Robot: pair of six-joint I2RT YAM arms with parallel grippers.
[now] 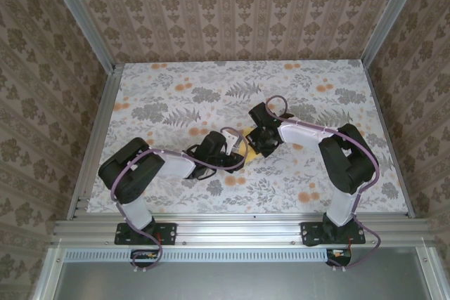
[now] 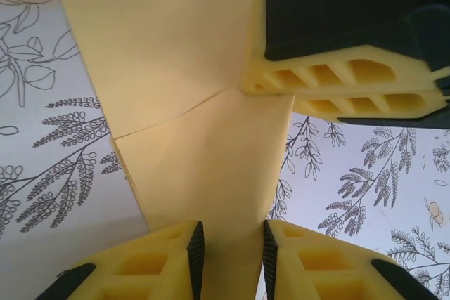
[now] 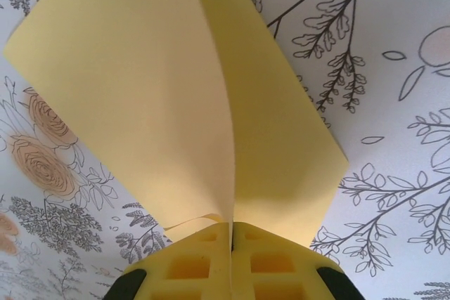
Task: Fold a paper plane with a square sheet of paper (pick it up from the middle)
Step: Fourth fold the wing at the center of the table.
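Pale-yellow sheet of paper held between two arms at the middle of the floral bench.

In the top view the left arm is reached in from 8 o'clock and the right arm from 4 o'clock, and the sheet is seen as a small yellow patch between their tips, just right of centre. In the left wrist view the left fingers are set a little apart at 6 o'clock, with a narrow part of the sheet lying in the gap. Whether it is pressed by them cannot be told. A crease is seen running from 9 o'clock towards the centre. At 2 o'clock the right fingers are closed on the sheet. In the right wrist view they are clamped together on it at 6 o'clock, with two flaps spread towards 11 and 3 o'clock.
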